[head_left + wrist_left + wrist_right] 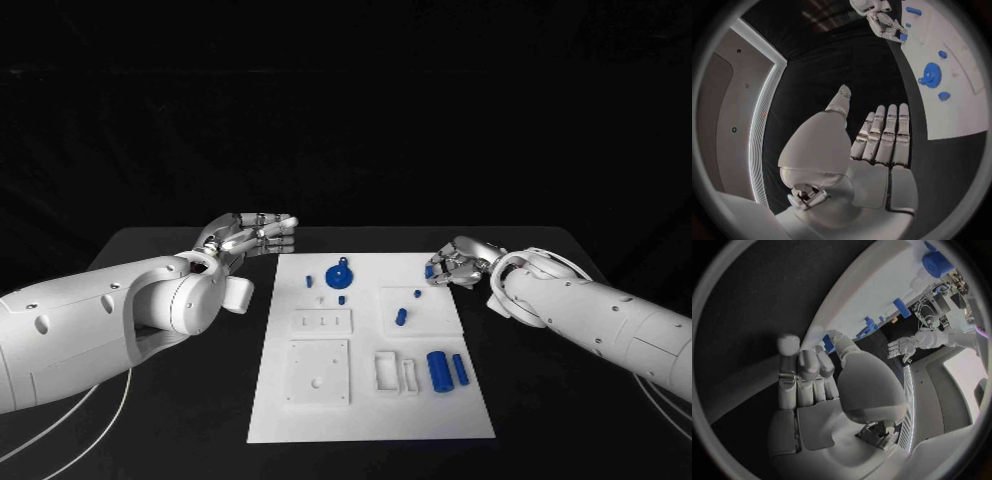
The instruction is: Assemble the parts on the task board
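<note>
Your left hand (254,236) hovers over the black desk (173,243) just left of the task board (368,425), fingers straight and apart, holding nothing. Your right hand (453,264) sits at the board's far right edge, fingertips pinching a small blue part (433,270). A blue gear (340,277) lies near the board's far end.

Dim, dark surroundings; white task board (368,400) stands out bright; wrist views bend at their rims
</note>
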